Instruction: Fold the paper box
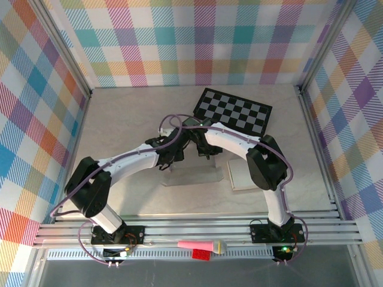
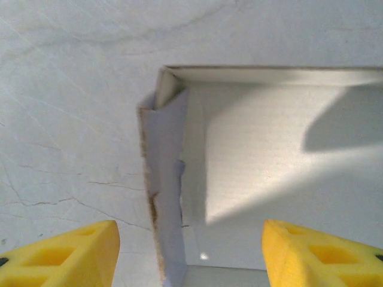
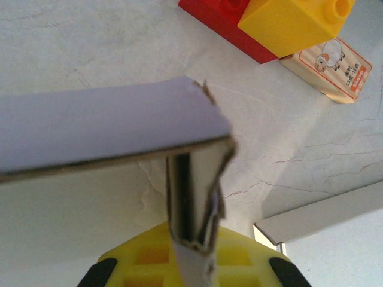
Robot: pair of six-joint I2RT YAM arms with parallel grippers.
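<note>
While right fingers (image 3: 143,262) clamp a doubled wall (image 3: 190,197) of the paper box (image 3: 90,125), left fingers (image 2: 311,254) straddle its side wall (image 2: 167,179), apart, empty; we'd close squarely, sparing the frayed edge.

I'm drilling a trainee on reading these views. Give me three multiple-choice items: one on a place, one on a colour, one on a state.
1. Where does the checkerboard lie?
A on the near rail
B at the far side, beyond the box
C under the left arm's base

2. What colours are the two bricks?
A blue and green
B black and white
C red and yellow

3. The left tool is:
A open
B shut on the box
C holding a brick

Key: B, it lies past both arms; C, one of each shows in the right wrist view; A, it gapes wide and grips nothing.
</note>
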